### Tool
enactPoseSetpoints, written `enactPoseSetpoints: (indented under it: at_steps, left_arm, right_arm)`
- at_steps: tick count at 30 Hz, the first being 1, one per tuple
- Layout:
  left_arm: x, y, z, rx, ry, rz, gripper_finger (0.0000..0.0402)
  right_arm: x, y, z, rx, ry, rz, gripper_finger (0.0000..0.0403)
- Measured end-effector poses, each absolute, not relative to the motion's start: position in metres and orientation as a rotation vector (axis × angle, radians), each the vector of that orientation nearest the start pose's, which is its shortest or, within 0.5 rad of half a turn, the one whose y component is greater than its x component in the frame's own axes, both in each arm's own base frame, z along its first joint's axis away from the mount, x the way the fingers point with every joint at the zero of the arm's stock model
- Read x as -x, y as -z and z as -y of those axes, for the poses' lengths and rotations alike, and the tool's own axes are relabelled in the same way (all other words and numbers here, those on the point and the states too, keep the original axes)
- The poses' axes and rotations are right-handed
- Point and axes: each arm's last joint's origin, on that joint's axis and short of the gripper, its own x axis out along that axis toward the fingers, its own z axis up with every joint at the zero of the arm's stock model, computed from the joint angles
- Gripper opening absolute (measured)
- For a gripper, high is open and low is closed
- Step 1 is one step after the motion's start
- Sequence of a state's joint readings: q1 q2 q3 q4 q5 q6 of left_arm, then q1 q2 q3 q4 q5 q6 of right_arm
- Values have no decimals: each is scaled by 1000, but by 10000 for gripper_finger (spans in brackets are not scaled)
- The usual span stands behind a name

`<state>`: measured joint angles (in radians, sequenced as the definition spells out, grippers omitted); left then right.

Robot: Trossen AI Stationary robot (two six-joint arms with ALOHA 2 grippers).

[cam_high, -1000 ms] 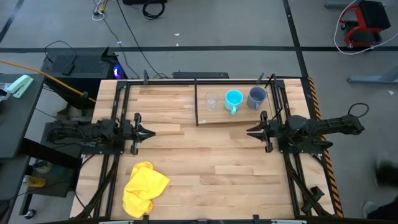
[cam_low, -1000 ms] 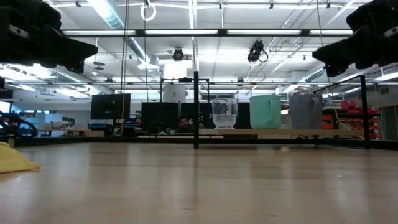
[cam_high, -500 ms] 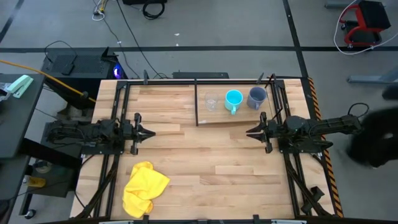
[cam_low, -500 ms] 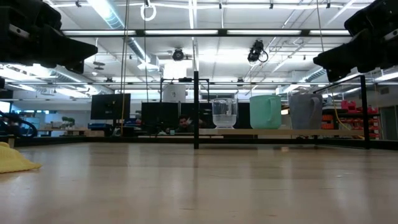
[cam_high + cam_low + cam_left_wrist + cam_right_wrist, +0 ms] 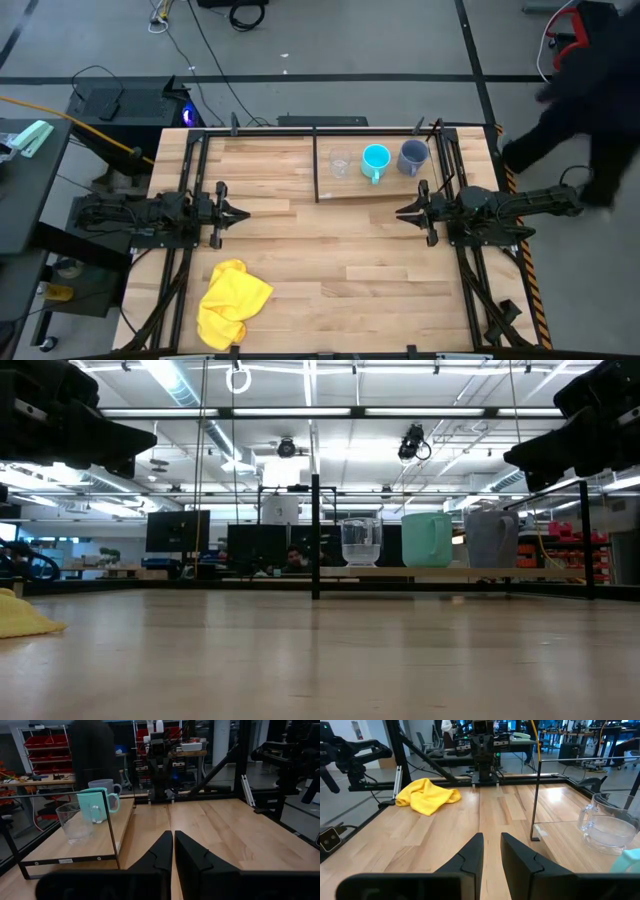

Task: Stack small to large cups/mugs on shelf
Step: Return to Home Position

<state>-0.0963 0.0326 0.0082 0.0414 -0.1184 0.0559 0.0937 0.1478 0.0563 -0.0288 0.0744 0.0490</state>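
A small clear cup (image 5: 341, 165), a cyan mug (image 5: 376, 160) and a grey-blue mug (image 5: 412, 156) stand upright in a row, apart, on the light-wood shelf board (image 5: 370, 187) at the table's far middle. A black upright (image 5: 316, 165) stands at the board's left edge. The low view shows the clear cup (image 5: 361, 542), the cyan mug (image 5: 428, 540) and the grey-blue mug (image 5: 490, 538). My left gripper (image 5: 243, 212) is shut and empty at the table's left, fingers level (image 5: 173, 845). My right gripper (image 5: 400, 211) is open and empty just near of the shelf (image 5: 491, 845).
A crumpled yellow cloth (image 5: 232, 300) lies near the table's near left corner. Black frame rails run along the table's left and right sides. A person in dark clothes (image 5: 590, 80) stands on the floor beyond the table's far right corner.
The left arm has kept still, the right gripper has sunk slightly and the cups have not moved. A person has walked along the floor beyond the table's right edge, from the near side toward the far right corner.
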Motion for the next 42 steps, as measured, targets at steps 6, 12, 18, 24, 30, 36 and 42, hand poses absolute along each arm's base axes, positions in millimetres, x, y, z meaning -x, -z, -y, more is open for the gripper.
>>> enactPoseSetpoints:
  at_steps: [6,12,18,24,30,36,42]
  left_arm:
    - [-99,-168,6,-54,-23,16,29]
    - [-99,-168,6,-54,-23,16,36]
    - [-99,-168,6,-54,-23,16,28]
    - [-99,-168,6,-53,-23,16,23]
    - [-99,-168,6,-53,-23,16,33]
    - [-99,-168,6,-53,-23,16,34]
    - [-99,-168,6,-53,-23,15,26]
  right_arm:
    - [-104,-168,-8,-39,-16,-120,74]
    - [-104,-168,-8,-39,-16,-120,74]
    - [-104,-168,-8,-39,-16,-120,74]
    - [-104,-168,-8,-39,-16,-119,74]
    - [-104,-168,-8,-39,-16,-119,74]
    - [-104,-168,-8,-39,-16,-120,74]
    - [-104,-168,-8,-39,-16,-119,74]
